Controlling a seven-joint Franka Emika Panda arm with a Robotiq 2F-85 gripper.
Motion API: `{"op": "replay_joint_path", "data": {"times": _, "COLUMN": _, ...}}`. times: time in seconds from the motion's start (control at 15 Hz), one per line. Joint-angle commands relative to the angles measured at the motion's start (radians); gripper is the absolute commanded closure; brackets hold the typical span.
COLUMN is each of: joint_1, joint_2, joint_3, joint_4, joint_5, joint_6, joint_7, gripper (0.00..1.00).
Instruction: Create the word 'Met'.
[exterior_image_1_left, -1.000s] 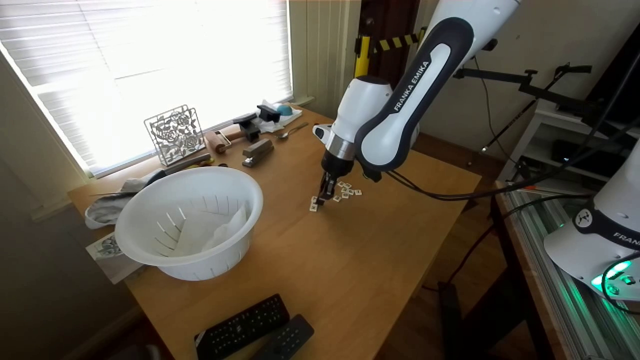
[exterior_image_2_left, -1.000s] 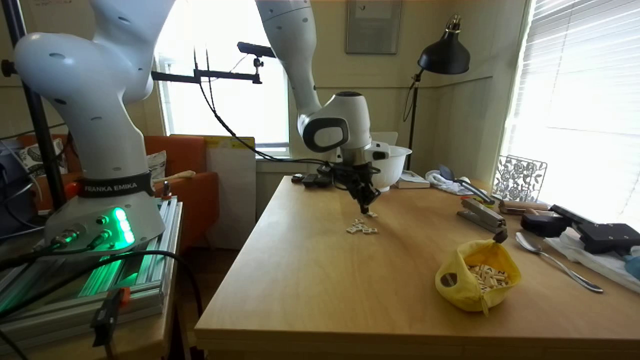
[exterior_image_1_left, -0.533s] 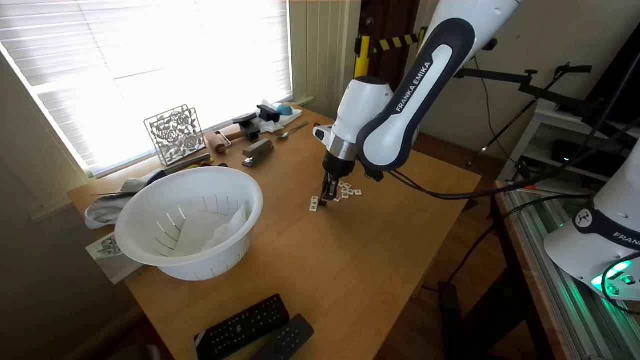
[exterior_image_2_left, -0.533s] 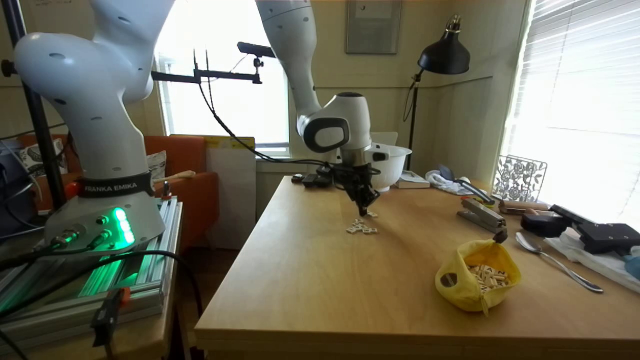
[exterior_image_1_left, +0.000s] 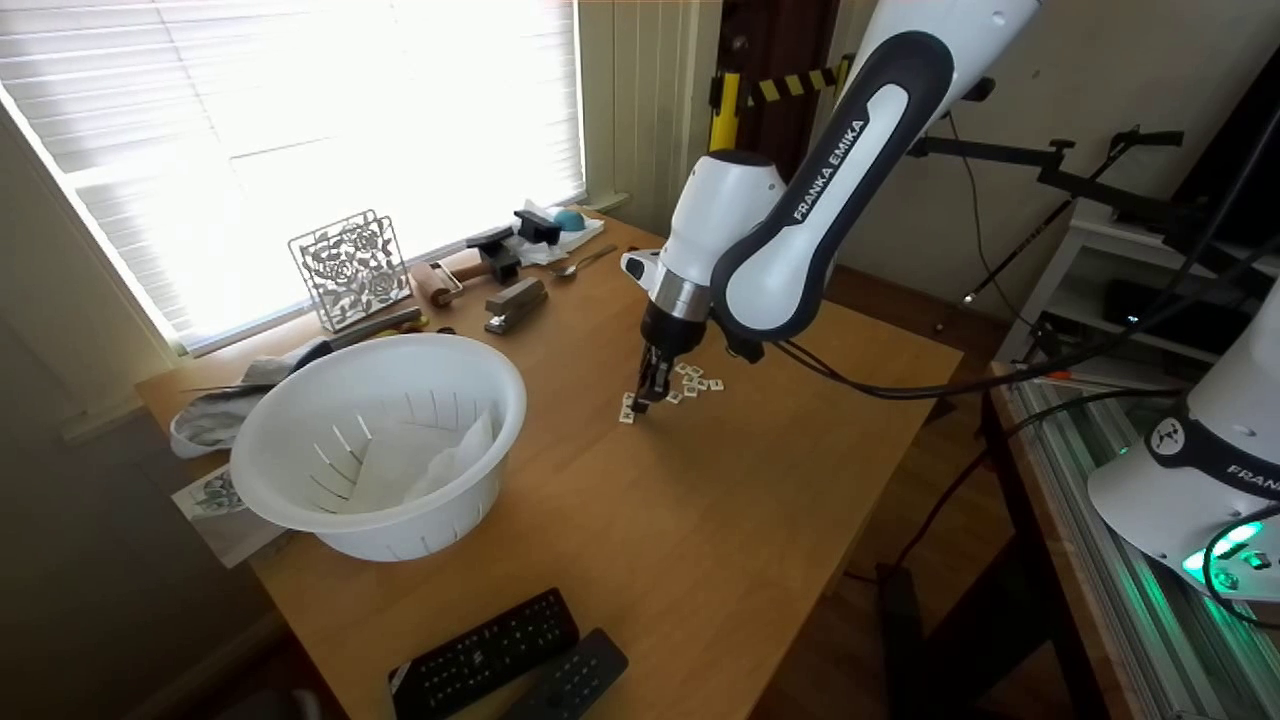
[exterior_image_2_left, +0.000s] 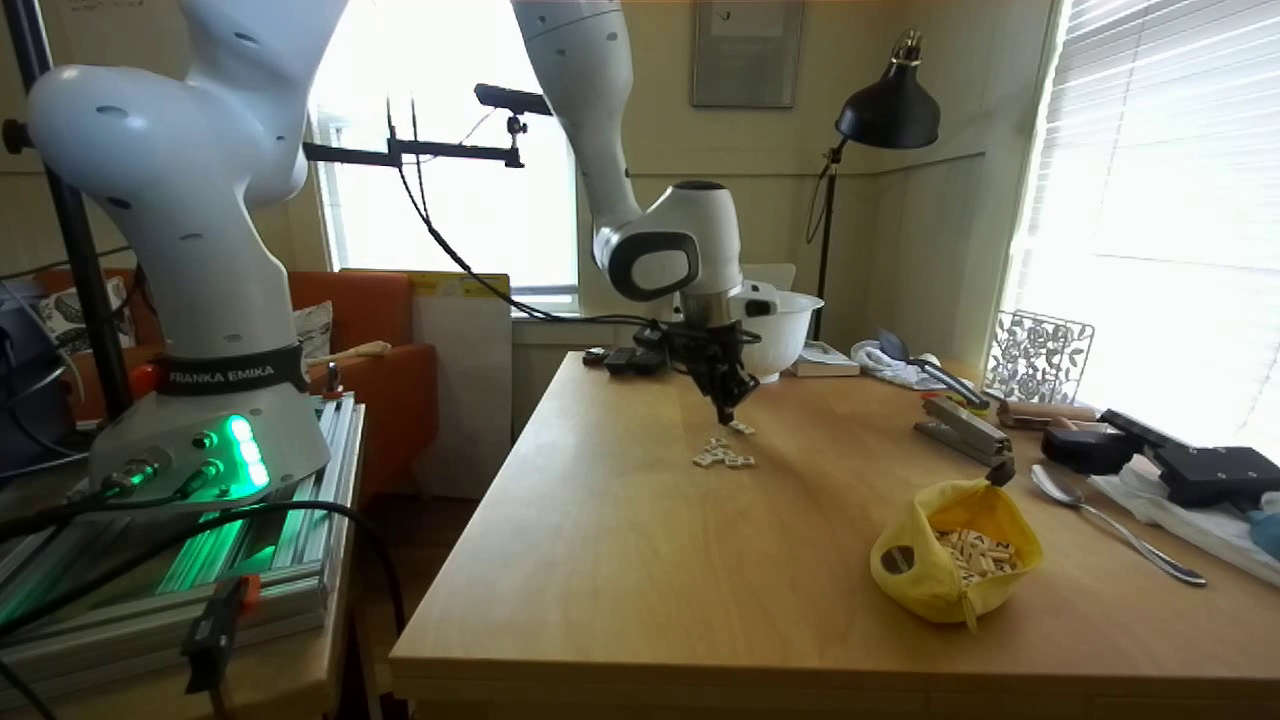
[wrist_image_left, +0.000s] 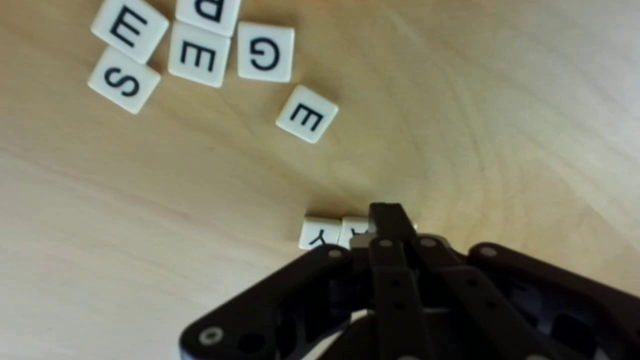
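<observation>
Exterior view: bowl (exterior_image_2_left: 788, 338) behind arm (exterior_image_2_left: 700, 235), tiles (exterior_image_2_left: 739, 461)

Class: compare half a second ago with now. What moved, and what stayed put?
The shut gripper has shifted slightly toward the white bowl, partly hiding the tile row in an exterior view. Nothing was visibly grasped or released. The tile row, loose tiles and bowl stayed put.

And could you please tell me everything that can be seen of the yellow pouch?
The yellow pouch looks like soft fabric, with a dark oval patch on one side and a dark tip on top. It sits on the wooden table near the spoon, mouth open, showing many pale letter tiles inside. Only the table and tiles visibly touch it.
</observation>
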Motion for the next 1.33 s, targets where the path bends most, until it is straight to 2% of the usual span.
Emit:
{"op": "replay_joint_path", "data": {"times": 0.0, "joint_1": -0.035, "joint_2": -0.014, "joint_3": 0.048, "joint_4": 0.009, "joint_5": -0.009, "joint_6": -0.001, "joint_7": 0.011, "gripper": 1.00}}
{"op": "replay_joint_path", "data": {"times": 1.27, "joint_1": -0.012, "joint_2": 0.029, "joint_3": -0.002, "joint_4": 0.047, "joint_5": -0.029, "joint_6": -0.001, "joint_7": 0.015, "gripper": 1.00}}
